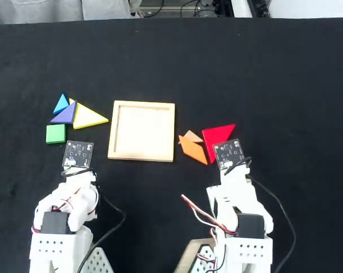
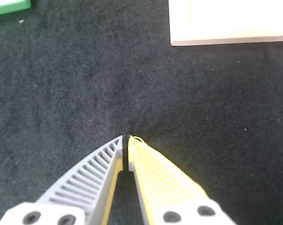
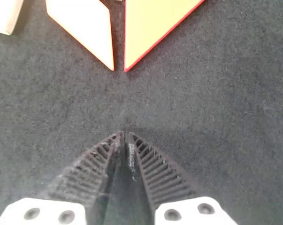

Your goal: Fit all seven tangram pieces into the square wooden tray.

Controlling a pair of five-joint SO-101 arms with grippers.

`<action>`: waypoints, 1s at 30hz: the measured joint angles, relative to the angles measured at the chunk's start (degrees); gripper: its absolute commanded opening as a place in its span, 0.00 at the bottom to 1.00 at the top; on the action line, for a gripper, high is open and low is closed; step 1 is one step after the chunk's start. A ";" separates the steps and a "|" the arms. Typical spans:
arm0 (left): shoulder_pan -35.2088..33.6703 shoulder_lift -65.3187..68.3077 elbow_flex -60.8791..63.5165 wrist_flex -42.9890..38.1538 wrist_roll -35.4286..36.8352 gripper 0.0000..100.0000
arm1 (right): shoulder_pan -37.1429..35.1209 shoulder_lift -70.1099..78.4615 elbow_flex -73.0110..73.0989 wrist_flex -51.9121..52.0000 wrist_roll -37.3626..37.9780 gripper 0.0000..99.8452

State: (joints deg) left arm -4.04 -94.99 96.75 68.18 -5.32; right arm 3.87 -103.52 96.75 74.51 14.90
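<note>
My left gripper (image 2: 126,139) and right gripper (image 3: 125,136) were both squeezed together, holding nothing. The red triangle (image 1: 218,135) lay just ahead of the right one, near the tray (image 1: 112,131). I needed to open wide first, then pinch its sides.

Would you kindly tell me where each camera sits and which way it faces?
High view: fixed above the table, looking down on the wooden tray; the left arm and right arm show at the bottom edge.
Left wrist view: on the left arm, looking past the shut left gripper at the green square.
Right wrist view: on the right arm, looking past the shut right gripper at the red triangle and orange piece.
Shared: both wrist views catch a tray corner.
</note>
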 measured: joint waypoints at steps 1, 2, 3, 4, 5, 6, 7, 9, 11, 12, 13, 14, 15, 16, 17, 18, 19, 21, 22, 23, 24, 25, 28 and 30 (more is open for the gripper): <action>0.18 0.00 0.00 0.00 0.18 0.03 | 0.00 0.00 0.00 0.00 0.00 0.01; 0.53 0.00 0.00 0.00 0.09 0.03 | 0.00 0.00 0.00 0.00 0.00 0.01; 1.05 0.00 0.00 0.00 0.18 0.03 | 0.00 0.00 0.00 -0.09 0.00 0.01; 1.67 0.00 0.00 0.00 0.00 0.03 | 0.00 0.00 0.00 -1.41 0.00 0.01; 2.02 0.00 0.00 0.00 0.00 0.03 | 0.00 0.00 0.00 -2.90 0.00 0.01; 2.20 0.00 0.00 0.00 0.00 0.03 | 0.00 0.00 0.00 -4.40 0.00 0.01; 2.37 0.00 0.00 0.00 0.00 0.03 | 0.00 0.00 0.00 -5.89 0.00 0.01; 2.73 0.00 0.00 0.00 0.00 0.03 | 0.00 0.00 0.00 -8.88 0.00 0.01; 2.73 0.00 0.00 0.00 0.09 0.03 | 0.00 0.00 0.00 -12.66 0.00 0.01; 2.73 0.00 0.00 0.00 0.09 0.03 | 0.00 0.00 0.00 -14.95 0.00 0.01; 2.73 0.00 0.00 0.00 0.09 0.03 | 0.00 0.00 0.00 -17.41 0.00 0.01; 2.73 0.00 0.00 0.00 0.00 0.03 | 0.00 0.00 0.00 -20.04 0.00 0.01; 2.73 0.00 0.00 0.00 0.00 0.03 | 0.00 0.00 0.00 -22.77 0.00 0.01; 2.73 0.00 0.00 0.00 0.00 0.03 | 0.00 0.00 0.00 -25.76 0.00 0.01; 2.73 0.00 0.00 0.00 0.00 0.03 | 0.00 0.00 0.00 -28.75 0.00 0.01; 2.73 0.00 0.00 0.00 0.00 0.03 | 0.00 0.00 0.00 -31.65 0.00 0.01; 2.73 0.00 0.00 0.00 0.00 0.03 | 0.00 0.00 0.00 -34.64 0.00 0.01; 2.73 0.00 0.00 0.00 0.09 0.03 | 0.00 0.00 0.00 -40.00 0.00 0.01; 3.34 0.00 0.00 -0.09 0.18 0.03 | 0.00 0.00 0.00 -42.64 -0.09 0.01; 4.13 0.00 0.00 -0.97 0.00 0.03 | 0.00 0.00 0.00 -45.10 -0.09 0.01; 4.57 0.00 0.00 -2.46 0.00 0.03 | -0.62 0.00 0.00 -47.03 -0.09 0.01; 4.66 0.00 0.00 -3.87 0.00 0.03 | -1.58 0.00 0.00 -48.35 -0.09 0.01; 2.11 0.00 0.00 -7.82 0.00 0.03 | -5.80 0.00 0.00 -49.14 -0.09 0.01; -1.76 0.00 0.00 -10.55 0.00 0.03 | -8.18 0.00 0.00 -47.82 -0.09 0.01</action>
State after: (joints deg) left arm -5.80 -94.99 96.75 57.63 -5.32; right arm -4.31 -103.52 96.75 26.68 14.81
